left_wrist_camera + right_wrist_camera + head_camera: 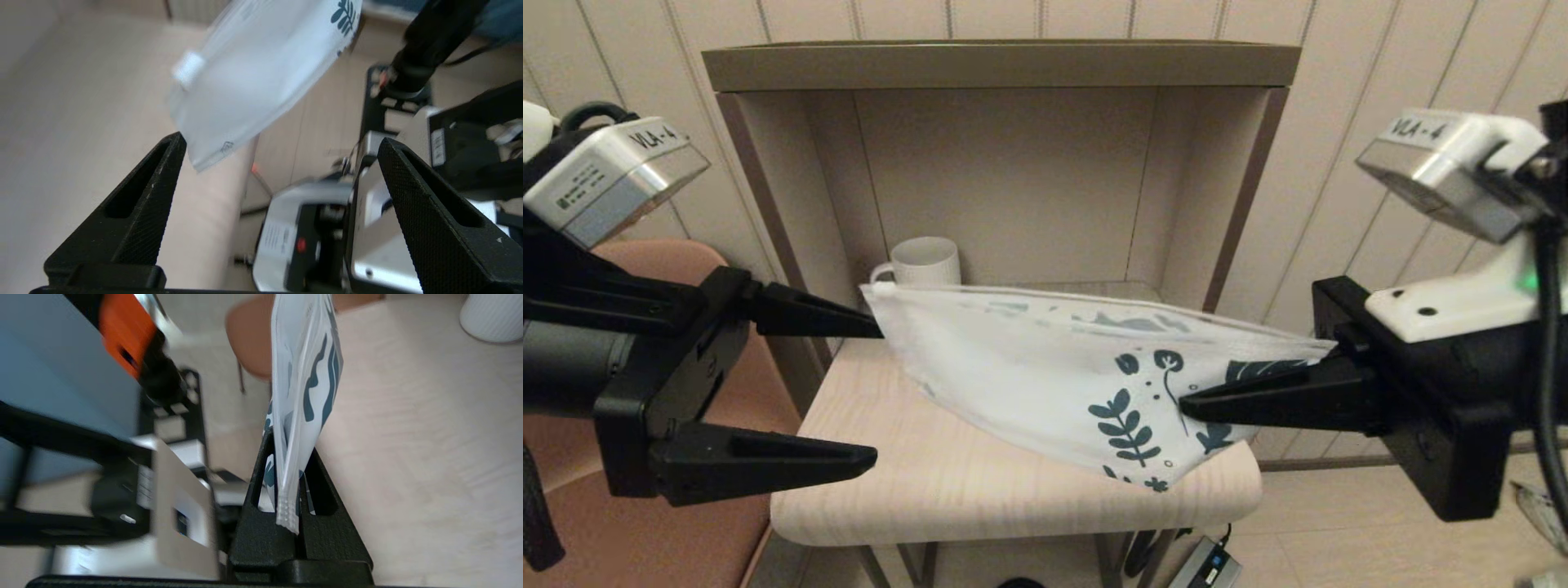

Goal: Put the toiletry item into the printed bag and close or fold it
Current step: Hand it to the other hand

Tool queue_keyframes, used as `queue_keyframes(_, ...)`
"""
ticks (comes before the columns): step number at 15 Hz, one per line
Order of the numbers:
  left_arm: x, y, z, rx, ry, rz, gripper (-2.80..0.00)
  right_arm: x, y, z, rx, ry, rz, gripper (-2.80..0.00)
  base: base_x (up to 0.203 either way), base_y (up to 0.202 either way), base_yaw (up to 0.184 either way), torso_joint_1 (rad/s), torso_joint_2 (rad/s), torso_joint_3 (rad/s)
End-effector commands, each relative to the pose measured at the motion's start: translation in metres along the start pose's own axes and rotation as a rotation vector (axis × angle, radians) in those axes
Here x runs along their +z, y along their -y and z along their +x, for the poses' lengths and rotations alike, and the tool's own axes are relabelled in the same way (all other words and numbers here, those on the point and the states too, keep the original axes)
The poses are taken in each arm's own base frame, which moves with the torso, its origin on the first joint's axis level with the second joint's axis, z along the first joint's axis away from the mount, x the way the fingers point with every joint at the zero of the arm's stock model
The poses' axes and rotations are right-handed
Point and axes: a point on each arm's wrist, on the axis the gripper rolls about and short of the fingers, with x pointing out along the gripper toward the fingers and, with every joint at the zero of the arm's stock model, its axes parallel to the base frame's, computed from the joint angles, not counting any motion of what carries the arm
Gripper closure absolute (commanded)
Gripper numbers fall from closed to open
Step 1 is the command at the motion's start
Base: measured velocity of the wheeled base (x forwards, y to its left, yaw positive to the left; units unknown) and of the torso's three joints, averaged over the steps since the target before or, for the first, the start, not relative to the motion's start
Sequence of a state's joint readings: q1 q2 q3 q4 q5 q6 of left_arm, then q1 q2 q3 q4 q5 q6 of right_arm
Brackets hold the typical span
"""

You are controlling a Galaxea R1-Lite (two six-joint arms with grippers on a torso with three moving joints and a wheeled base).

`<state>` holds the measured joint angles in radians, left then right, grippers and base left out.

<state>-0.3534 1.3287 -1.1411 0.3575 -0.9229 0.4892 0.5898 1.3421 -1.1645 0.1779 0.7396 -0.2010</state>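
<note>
The printed bag (1029, 359) hangs stretched sideways above the small table (947, 482), with its leaf-printed lower corner at the table's front right. My right gripper (1184, 404) is shut on the bag's printed end; in the right wrist view the zip edge (286, 510) is pinched between the fingers (261, 522). My left gripper (876, 392) is open at the bag's plain left corner. Its upper fingertip (870, 327) is right at that corner, and the lower finger hangs free below. In the left wrist view the bag (253, 81) shows just beyond one fingertip (175, 143). The toiletry item is hidden.
A white ribbed mug (923, 261) stands at the back left of the table, inside the open beige shelf niche (1013, 163). A brown chair (686, 523) is to the left. A power adapter (1209, 567) lies on the floor under the table's front right.
</note>
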Motion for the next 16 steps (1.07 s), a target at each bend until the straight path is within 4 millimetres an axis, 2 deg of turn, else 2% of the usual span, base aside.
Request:
queue_keyframes(1,-0.003,-0.009,0.004,-0.023,0.009,-0.012,-2.8,0.007,-0.002,-0.003,0.029,0.025,0.013,0.0,0.0,0.0,0.0,0.0,0.0,0.0)
queue_keyframes(4,-0.004,-0.024,0.016,-0.099,0.037,-0.031,-2.8,0.014,0.011,0.001,0.112,0.049,0.056,0.0,0.0,0.0,0.0,0.0,0.0,0.0)
queue_keyframes(6,-0.004,-0.042,0.024,-0.11,0.043,-0.043,-2.8,0.021,0.028,0.008,0.109,0.054,0.065,0.0,0.0,0.0,0.0,0.0,0.0,0.0)
queue_keyframes(8,-0.004,-0.06,0.029,-0.135,0.068,-0.051,-2.8,0.03,0.038,-0.002,0.06,0.053,0.084,0.0,0.0,0.0,0.0,0.0,0.0,0.0)
queue_keyframes(10,0.007,-0.073,0.029,-0.158,0.103,-0.044,-2.8,0.039,0.042,-0.019,0.012,0.012,0.153,0.0,0.0,0.0,0.0,0.0,0.0,0.0)
queue_keyframes(11,0.013,-0.076,0.027,-0.173,0.109,-0.071,-2.8,0.04,0.045,-0.024,-0.004,-0.015,0.195,0.0,0.0,0.0,0.0,0.0,0.0,0.0)
queue_keyframes(14,0.012,-0.077,0.02,-0.159,0.096,-0.122,-2.8,0.024,0.063,-0.011,0.006,-0.069,0.203,0.0,0.0,0.0,0.0,0.0,0.0,0.0)
queue_keyframes(16,0.016,-0.066,0.011,-0.148,0.105,-0.102,-2.8,0.017,0.071,0.001,0.035,-0.093,0.166,0.0,0.0,0.0,0.0,0.0,0.0,0.0)
